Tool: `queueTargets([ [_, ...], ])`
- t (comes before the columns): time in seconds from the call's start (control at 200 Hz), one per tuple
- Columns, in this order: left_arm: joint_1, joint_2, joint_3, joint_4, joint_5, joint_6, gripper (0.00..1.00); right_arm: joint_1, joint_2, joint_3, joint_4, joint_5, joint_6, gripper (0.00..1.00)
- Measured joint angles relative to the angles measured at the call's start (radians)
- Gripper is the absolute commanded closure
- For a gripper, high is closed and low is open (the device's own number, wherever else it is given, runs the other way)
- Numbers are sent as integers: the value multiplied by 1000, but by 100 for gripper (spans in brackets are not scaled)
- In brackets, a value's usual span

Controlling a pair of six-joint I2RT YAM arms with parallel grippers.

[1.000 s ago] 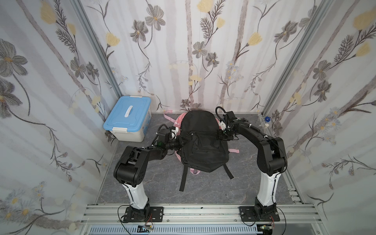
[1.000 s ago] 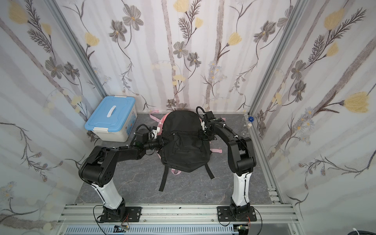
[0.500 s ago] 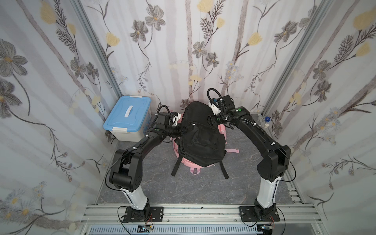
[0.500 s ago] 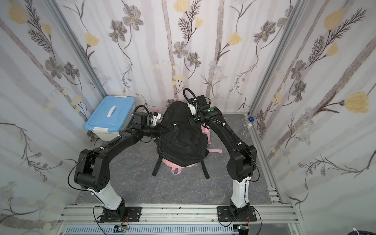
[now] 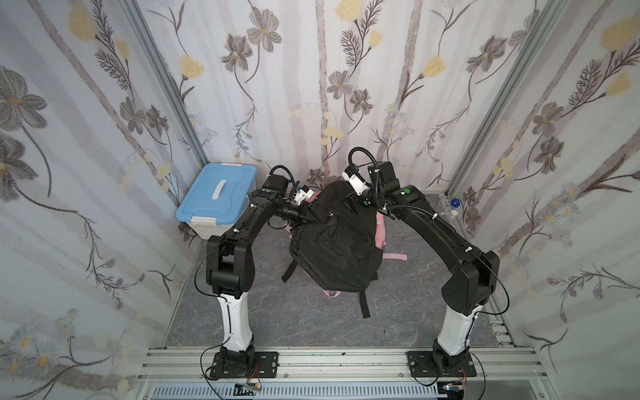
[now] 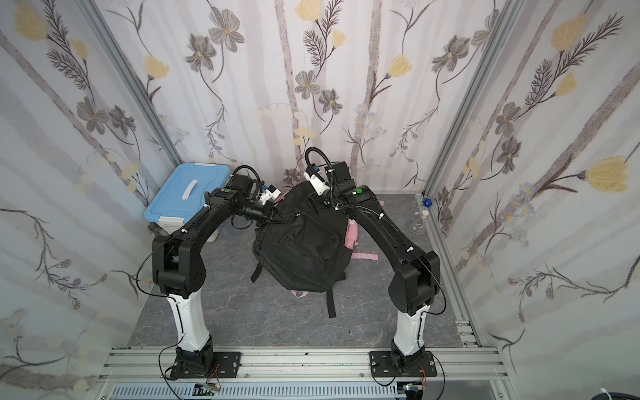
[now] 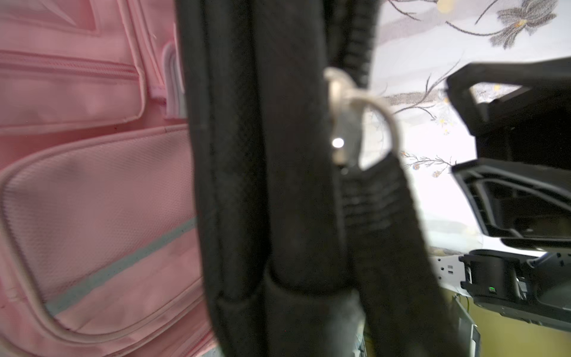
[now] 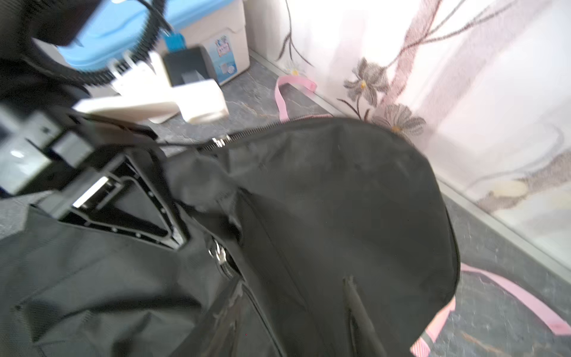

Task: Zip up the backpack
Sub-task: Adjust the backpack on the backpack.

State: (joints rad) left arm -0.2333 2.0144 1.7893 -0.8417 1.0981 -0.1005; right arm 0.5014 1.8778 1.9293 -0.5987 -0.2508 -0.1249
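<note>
I judge the black backpack (image 5: 339,249) is being cleared away first: the left gripper (image 5: 311,218) is clamping its edge with closed jaws, while the right gripper (image 5: 354,204) is standing part open above its top end. The backpack (image 5: 379,231) is lying under it on the pink backpack, pockets upward, apparently lengthwise from the back wall (image 5: 311,104) toward the near edge; next, its zipper pull needs exposing.

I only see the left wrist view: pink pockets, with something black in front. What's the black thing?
Observer: A black backpack. In both top views it covers most of the pink backpack.
Operator: Anything else around?
Observer: A box with a blue lid stands at the back, on the robot's left.
Operator: Where does the other arm go?
Observer: The right arm reaches the black backpack's top end; its jaws are part open and don't grip it.
</note>
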Motion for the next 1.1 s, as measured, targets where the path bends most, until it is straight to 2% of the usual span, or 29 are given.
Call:
queueTargets([
  [0.32, -29, 5, 0, -34, 21, 42, 100, 51, 186, 320, -111, -116, -119, 49],
  [0.654, -30, 6, 2, -42, 21, 45, 100, 61, 201, 338, -259, -155, -183, 51],
  [1.099, -48, 6, 6, -43, 21, 45, 100, 87, 250, 369, -258, -175, -190, 49],
])
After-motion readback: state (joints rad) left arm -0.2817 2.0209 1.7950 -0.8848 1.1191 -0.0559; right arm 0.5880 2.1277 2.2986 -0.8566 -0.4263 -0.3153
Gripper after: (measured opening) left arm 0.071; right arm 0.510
